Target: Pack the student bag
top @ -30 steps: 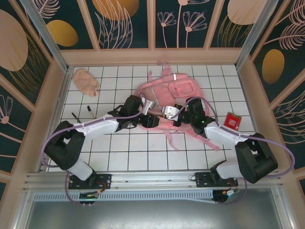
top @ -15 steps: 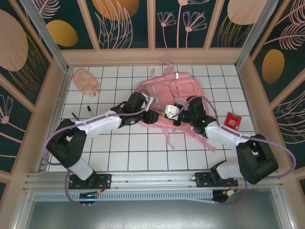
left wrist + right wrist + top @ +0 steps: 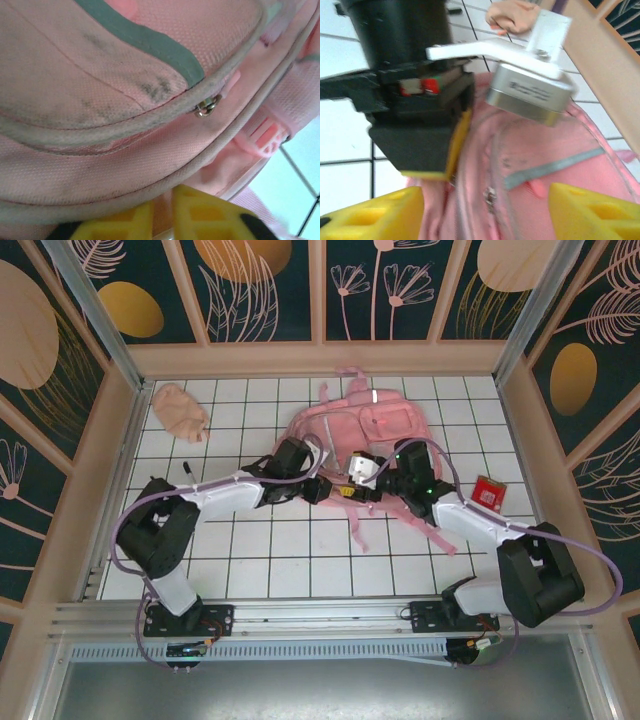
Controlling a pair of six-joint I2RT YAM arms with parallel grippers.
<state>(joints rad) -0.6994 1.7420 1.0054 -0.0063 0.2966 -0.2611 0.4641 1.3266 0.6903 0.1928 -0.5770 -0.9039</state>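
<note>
The student bag (image 3: 365, 428), a pink backpack, lies flat at the back middle of the white grid table. My left gripper (image 3: 322, 489) is at the bag's near edge. In the left wrist view its yellow fingers (image 3: 210, 215) stand close together with a fold of the pink bag (image 3: 150, 150) pinched between them, below a zip pull (image 3: 206, 107). My right gripper (image 3: 356, 478) faces it from the right. In the right wrist view, my right gripper (image 3: 485, 212) is open, hovering over the bag (image 3: 545, 165) and a zip pull (image 3: 490, 195), with the left gripper (image 3: 452, 165) just ahead.
A peach cloth pouch (image 3: 180, 412) lies at the back left. Two black pens (image 3: 187, 472) lie near the left arm. A small red packet (image 3: 489, 492) rests at the right. Wooden walls (image 3: 110, 470) fence the table. The bag's straps (image 3: 360, 530) trail toward me.
My right gripper has opened from shut. My left gripper has come down to the bag's near edge and closed on its fabric.
</note>
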